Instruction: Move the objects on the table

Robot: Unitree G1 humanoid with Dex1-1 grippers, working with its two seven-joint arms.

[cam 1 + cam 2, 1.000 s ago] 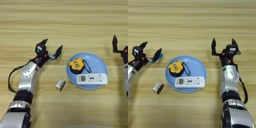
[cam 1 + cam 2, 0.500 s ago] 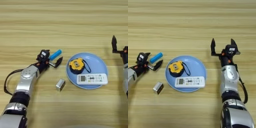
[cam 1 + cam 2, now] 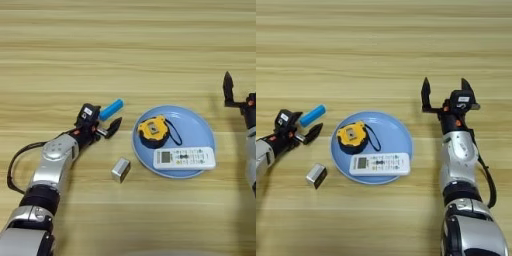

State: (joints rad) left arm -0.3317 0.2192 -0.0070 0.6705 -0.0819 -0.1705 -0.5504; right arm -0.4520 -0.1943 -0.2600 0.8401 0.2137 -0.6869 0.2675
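Observation:
The small bright-blue bar point(image 3: 111, 109) lies loose on the wooden table point(image 3: 125, 50), slanted, just left of the plate. My left gripper point(image 3: 106, 123) is open right in front of it, with one black finger point(image 3: 115, 126) pointing toward the plate and the near end of the bar between the fingers. The silver-grey metal block point(image 3: 120, 170) sits alone on the wood, nearer to me and below the gripper. My right gripper point(image 3: 446, 92) stands open, fingers pointing away from me, to the right of the plate, holding nothing.
A round light-blue plate point(image 3: 200, 130) sits at the centre right. It carries a yellow-and-black tape measure point(image 3: 154, 129) and a white remote control point(image 3: 184, 157). The left forearm point(image 3: 55, 160) slants across the lower left, with a black cable beside it.
My left gripper has drawn back toward me and lowered. The blue bar, earlier partly hidden by its fingers, still lies on the table, now with its near end between them. The right arm has not moved.

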